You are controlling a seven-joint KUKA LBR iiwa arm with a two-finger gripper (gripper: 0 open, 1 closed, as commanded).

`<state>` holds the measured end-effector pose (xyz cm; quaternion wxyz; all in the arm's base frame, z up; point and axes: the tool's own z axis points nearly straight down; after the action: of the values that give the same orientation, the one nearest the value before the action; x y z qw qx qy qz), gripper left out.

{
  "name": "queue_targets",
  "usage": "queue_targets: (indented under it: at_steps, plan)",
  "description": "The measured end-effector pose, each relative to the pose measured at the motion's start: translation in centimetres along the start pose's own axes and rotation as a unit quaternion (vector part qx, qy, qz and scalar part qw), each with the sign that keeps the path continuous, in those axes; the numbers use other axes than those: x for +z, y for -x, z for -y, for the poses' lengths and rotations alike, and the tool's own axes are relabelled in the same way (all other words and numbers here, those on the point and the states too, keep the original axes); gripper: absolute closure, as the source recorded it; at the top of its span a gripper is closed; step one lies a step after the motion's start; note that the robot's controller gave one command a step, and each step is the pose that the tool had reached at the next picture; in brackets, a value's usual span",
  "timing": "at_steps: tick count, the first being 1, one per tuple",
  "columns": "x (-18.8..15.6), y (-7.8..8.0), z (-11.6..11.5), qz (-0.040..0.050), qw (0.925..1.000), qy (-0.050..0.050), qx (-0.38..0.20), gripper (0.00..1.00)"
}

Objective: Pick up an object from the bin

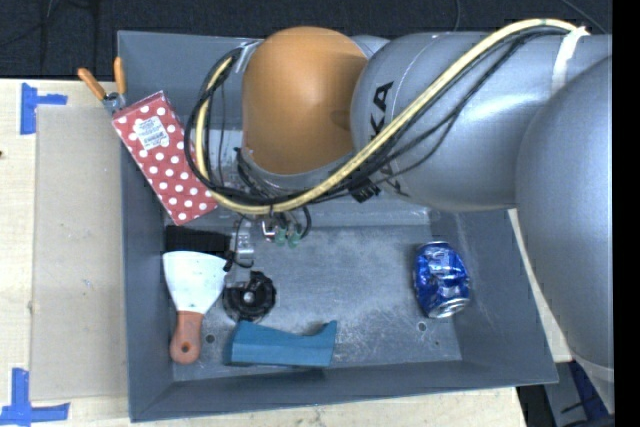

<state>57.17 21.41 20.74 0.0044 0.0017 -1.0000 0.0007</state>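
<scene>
Looming closest, the orange wrist cover [300, 105] hides most of the gripper [242, 253], so I cannot tell how wide it stands; it hangs low at the left of the bin [380, 245], probably to take the white scraper [195, 277] or black round part [250, 296] just beneath, not the distant blue can [441, 280].

Crushed blue can [441, 280] lies well apart from blue foam wedge [280, 347].

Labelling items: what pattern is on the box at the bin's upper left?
The box is red with white dots; camera view.
</scene>
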Motion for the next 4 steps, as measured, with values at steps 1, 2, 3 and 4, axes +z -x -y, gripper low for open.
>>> queue_targets:
  at_steps: [1, 2, 3, 4]
  plan:
    - [-0.5, 0.2, 0.1, 0.0037, 1.0000, 0.001, 0.002, 0.00]
    - [-0.2, 0.0, 0.2, 0.0061, 1.0000, 0.002, 0.000, 0.00]
    - [2.2, 2.0, 1.9, 0.0027, 0.9985, 0.000, -0.055, 0.00]
    - [5.5, -0.2, 5.8, 0.0058, 0.9921, 0.000, -0.125, 0.00]
